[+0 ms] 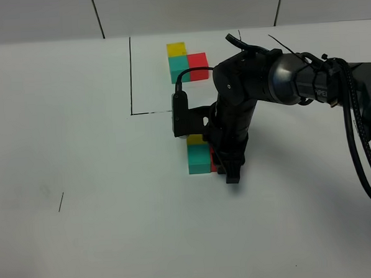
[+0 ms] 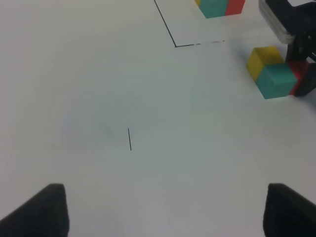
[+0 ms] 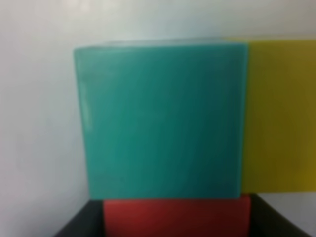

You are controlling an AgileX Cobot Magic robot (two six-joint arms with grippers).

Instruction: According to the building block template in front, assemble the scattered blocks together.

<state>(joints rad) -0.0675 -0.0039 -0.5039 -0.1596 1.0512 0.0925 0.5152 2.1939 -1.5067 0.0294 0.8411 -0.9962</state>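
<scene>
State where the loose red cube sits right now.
In the high view, the red cube sits mid-table against the teal cube's right side, between the right gripper's fingers, below the template.

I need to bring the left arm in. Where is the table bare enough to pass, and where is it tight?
Bare: the wide white stretch left of the black outline and left of the loose cubes, holding only a short pen mark; also the front strip below the teal cube. Crowded: the centre, where the right gripper stands at the red cube beside the teal cube.
</scene>
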